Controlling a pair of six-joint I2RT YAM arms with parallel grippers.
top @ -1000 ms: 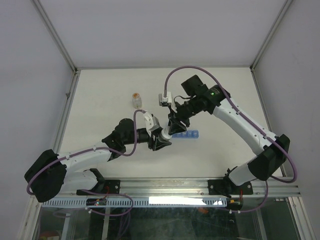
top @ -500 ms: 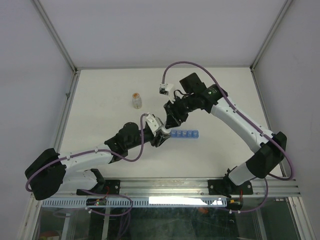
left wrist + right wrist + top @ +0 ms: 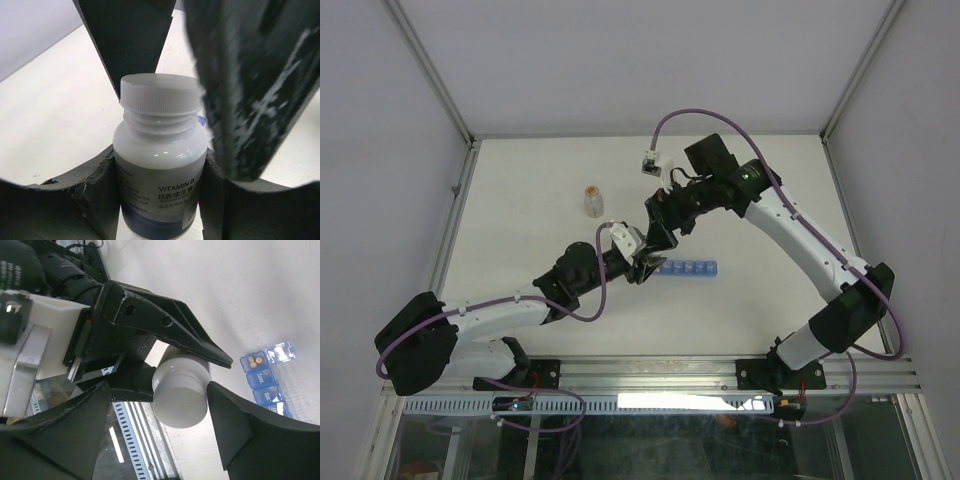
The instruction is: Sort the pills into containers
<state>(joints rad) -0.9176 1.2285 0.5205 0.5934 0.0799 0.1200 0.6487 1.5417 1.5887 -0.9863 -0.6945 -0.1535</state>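
My left gripper (image 3: 158,192) is shut on a white bottle (image 3: 159,165) labelled Vitamin B, held by its body with the white screw cap (image 3: 160,92) on. My right gripper (image 3: 159,387) is open and straddles that cap (image 3: 180,396), one finger (image 3: 235,425) close beside it and the other farther off. In the top view the two grippers, left (image 3: 642,263) and right (image 3: 656,236), meet just left of the blue containers (image 3: 688,268). The end compartment has its lid up, with orange pills (image 3: 256,360) inside.
A small clear vial with orange contents (image 3: 592,200) stands on the white table (image 3: 757,147) behind the left arm. Metal frame rails (image 3: 455,210) border the table at the sides, and the arm bases sit along the near edge.
My right gripper has opened around the bottle's cap. My left arm has brought the bottle up toward it.
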